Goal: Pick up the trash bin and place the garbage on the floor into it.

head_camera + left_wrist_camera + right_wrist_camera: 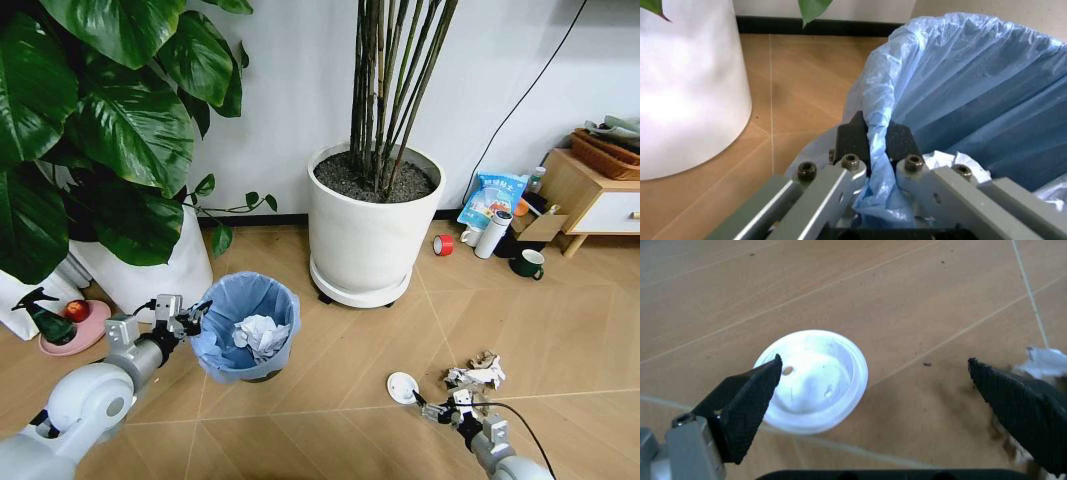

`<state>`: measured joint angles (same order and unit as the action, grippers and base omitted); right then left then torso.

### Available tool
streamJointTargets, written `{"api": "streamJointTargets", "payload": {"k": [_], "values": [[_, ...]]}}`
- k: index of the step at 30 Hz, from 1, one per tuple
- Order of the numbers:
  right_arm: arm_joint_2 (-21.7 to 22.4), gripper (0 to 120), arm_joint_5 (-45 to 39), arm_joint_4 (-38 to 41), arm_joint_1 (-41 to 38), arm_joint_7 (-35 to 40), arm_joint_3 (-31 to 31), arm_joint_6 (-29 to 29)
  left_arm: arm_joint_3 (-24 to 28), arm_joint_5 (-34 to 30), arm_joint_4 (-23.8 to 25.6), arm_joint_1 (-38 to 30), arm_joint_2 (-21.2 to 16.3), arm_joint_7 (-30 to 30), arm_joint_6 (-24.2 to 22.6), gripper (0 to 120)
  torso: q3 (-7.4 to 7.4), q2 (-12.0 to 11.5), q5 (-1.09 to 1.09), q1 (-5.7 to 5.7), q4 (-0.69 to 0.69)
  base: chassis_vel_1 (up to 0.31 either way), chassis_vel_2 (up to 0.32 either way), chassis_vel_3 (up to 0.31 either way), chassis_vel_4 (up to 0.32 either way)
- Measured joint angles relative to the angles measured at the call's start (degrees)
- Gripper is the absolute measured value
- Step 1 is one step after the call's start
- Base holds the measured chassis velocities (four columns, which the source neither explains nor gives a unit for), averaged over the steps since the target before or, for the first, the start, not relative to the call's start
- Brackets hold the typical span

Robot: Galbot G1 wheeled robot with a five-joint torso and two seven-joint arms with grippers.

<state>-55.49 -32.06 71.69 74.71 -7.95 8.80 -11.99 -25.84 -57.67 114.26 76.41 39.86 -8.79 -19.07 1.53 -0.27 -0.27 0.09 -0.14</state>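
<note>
The right gripper hangs low over the wooden floor with its jaws released and spread wide; the white disc lies flat on the boards just inside one jaw, untouched, and a scrap of white paper sits just outside the other jaw. In the head view that gripper is beside the disc, with a grey-brown paper wad just past it. The left gripper has its jaws clenched on the rim of the trash bin, pinching the light blue bag liner between the dark pads. Seen from the head, the left gripper grips the near-left edge of the bin, and a crumpled white paper ball rests inside. Beyond the jaws stand two large white plant pots, one with thin stems and one under broad green leaves. Farther off, by the white wall, are a red tape roll, a white bottle, a blue-white packet, a dark mug and a low wooden cabinet.
</note>
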Motion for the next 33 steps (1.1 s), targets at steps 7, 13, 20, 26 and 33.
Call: {"api": "streamJointTargets", "payload": {"k": [7, 13, 20, 26, 33], "values": [[-0.15, 100, -0.39, -2.01, -2.45, 0.09, -2.04, 0.25, -0.07, -0.10, -0.29, -0.05, -0.11, -0.01, 0.00, 0, 0.00, 0.00, -0.01, 0.00, 0.00, 0.000, 0.000, 0.000, 0.000], [-0.55, 100, -0.77, -4.96, -5.48, 0.27, -4.98, 0.91, -0.39, -0.54, -0.39, -0.29, -0.33, -0.01, -0.01, 0, 0.00, 0.00, -0.01, 0.00, -0.01, 0.000, 0.000, 0.000, 0.000], [-1.08, 93, -1.04, -7.36, -7.63, 0.11, -6.27, 1.00, -0.90, -0.73, -0.50, -0.18, -0.33, 0.02, -0.01, 0, 0.00, 0.00, 0.00, 0.00, 0.00, 0.000, 0.000, 0.000, 0.000], [-1.41, 72, -1.38, -8.93, -9.15, -0.84, -7.61, 1.23, -1.05, -0.83, -0.50, -0.16, -0.33, 0.02, -0.02, 0, 0.00, 0.00, -0.01, 0.01, 0.00, 0.000, 0.000, 0.000, 0.000], [-1.24, 43, -1.36, -10.36, -9.79, -1.97, -8.88, 1.47, -1.50, -1.10, -0.44, -0.07, -0.47, 0.01, -0.06, 0, 0.00, 0.00, -0.01, 0.01, -0.01, 0.000, 0.000, 0.000, 0.000]]}}
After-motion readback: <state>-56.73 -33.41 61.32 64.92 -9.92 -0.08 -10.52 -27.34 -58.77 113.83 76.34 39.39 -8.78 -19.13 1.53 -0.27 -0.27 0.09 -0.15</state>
